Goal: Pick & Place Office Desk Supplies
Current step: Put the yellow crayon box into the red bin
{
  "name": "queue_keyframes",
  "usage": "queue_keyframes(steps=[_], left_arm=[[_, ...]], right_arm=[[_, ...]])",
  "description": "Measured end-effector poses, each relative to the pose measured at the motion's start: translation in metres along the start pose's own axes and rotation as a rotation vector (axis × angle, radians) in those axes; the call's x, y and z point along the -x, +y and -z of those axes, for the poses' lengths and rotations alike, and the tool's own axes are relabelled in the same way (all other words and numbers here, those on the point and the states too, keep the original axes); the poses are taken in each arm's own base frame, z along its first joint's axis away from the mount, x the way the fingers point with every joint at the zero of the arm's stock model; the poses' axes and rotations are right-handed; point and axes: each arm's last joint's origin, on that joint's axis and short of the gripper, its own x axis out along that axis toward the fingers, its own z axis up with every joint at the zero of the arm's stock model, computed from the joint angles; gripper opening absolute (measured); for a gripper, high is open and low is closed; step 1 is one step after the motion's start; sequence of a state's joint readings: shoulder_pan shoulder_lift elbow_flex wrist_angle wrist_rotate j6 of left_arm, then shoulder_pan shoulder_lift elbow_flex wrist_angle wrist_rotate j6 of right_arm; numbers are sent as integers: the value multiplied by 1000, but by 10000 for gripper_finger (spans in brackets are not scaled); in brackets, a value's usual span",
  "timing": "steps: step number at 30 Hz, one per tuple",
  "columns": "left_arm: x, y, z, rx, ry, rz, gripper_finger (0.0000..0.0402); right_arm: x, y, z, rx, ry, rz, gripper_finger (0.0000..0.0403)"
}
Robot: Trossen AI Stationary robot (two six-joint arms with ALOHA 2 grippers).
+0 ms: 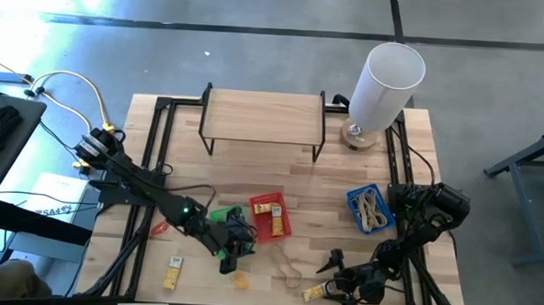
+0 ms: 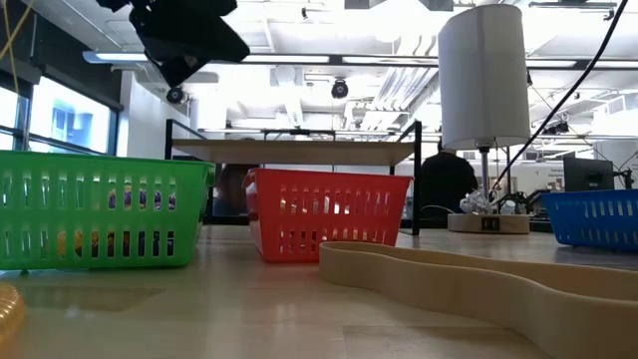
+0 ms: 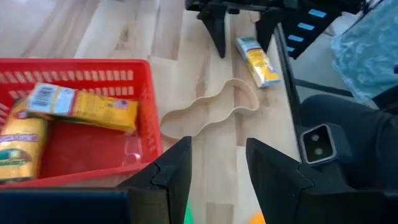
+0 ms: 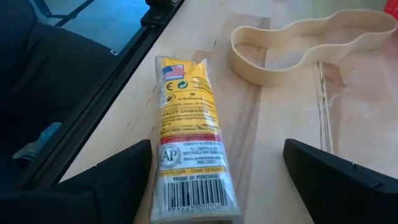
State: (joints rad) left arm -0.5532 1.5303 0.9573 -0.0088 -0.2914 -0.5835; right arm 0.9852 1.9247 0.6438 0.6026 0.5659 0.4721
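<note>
The right gripper (image 4: pixel 214 180) has its two dark fingers (image 4: pixel 336 180) spread wide apart, and a yellow packet (image 4: pixel 189 134) lies flat on the wood between them, not gripped. Just beyond the packet sits a tan rubber band (image 4: pixel 305 46) in a wavy loop, apart from it. In the high view this gripper (image 1: pixel 340 277) is low at the table's near edge, right of centre, with the packet (image 1: pixel 315 291) at its tips and the band (image 1: pixel 285 268) just to the left.

The left gripper (image 3: pixel 217 165) also holds its fingers (image 3: pixel 177 168) apart with nothing between them, hanging over bare wood beside the red basket (image 3: pixel 146 124). That basket holds at least two yellow packets (image 3: pixel 81 106). From above, the left gripper (image 1: pixel 234 252) is near the table's middle front, over a green basket (image 1: pixel 221 215) that the arm mostly hides; the red basket (image 1: pixel 282 228) stands just to its right.

A blue basket (image 1: pixel 352 204) with tan bands in it stands toward the right, near the right arm's base. One more yellow packet lies loose at the front left, and a small orange-yellow piece (image 1: pixel 239 280) lies below the left gripper, perhaps a ring, though it is too small to tell. A red ring (image 1: pixel 158 228) lies by the left arm.

The tall white cylinder (image 1: pixel 385 84) stands at the far right corner beside a wooden shelf (image 1: pixel 263 115).
</note>
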Motion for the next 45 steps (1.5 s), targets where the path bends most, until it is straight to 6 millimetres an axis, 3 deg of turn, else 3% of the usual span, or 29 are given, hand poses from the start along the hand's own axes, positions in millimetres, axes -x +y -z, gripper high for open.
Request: queue_keyframes(steps=[27, 36, 45], left_arm=[[-2, -3, 1, 2, -10, 16, 147], [-5, -3, 3, -1, -1, 13, 147], [-5, -4, 1, -2, -20, 27, 147]], right_arm=[[0, 2, -2, -23, 1, -50, 115], [4, 4, -15, 40, -78, -70, 127], [11, -18, -56, 56, -235, 106, 109]])
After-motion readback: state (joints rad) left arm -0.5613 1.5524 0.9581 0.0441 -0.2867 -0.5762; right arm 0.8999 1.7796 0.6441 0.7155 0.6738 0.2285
